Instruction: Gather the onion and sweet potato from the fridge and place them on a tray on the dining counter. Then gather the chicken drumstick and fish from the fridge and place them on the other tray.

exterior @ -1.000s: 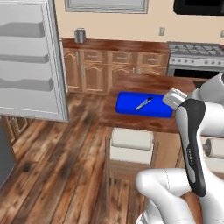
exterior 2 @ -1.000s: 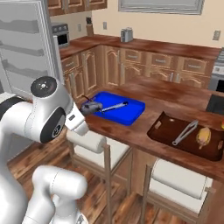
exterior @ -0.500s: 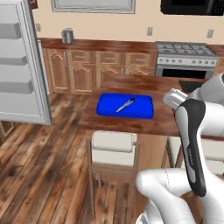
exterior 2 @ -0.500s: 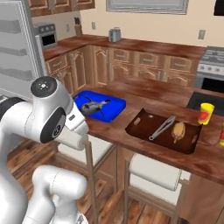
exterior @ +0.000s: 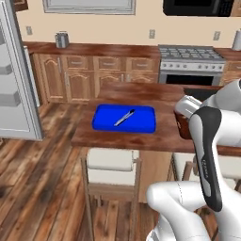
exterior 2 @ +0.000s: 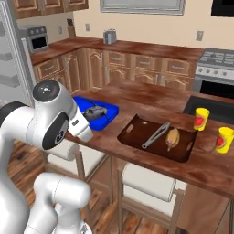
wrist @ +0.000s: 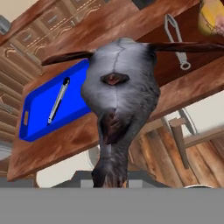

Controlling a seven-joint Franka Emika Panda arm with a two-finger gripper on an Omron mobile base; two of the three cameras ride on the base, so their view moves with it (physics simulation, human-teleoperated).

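A grey fish (wrist: 120, 96) hangs in front of the hand camera, and my gripper (wrist: 109, 175) is shut on its lower end; the fish hides the fingertips. From the right base, the fish (exterior 2: 95, 112) hovers over the near end of the blue tray (exterior 2: 109, 109) on the dining counter (exterior 2: 137, 98). The blue tray (exterior: 106, 123) holds a slim silver utensil (exterior: 124, 117). A brown tray (exterior 2: 132, 132) carries tongs (exterior 2: 155, 135) and a tan lump that looks like the chicken drumstick (exterior 2: 171, 137). The fridge (exterior: 14, 84) stands at the left. Onion and sweet potato are out of view.
Pale stools (exterior: 110, 160) (exterior 2: 146, 183) stand tucked under the counter's near edge. Two yellow cups (exterior 2: 199, 119) (exterior 2: 223, 139) sit right of the brown tray. A stove (exterior: 193, 61) and drawer cabinets (exterior: 94, 77) line the back wall.
The base has driven on, so the whole scene slid left: the fridge has moved toward the left edge and the counter is more central. The fish stays in my gripper.
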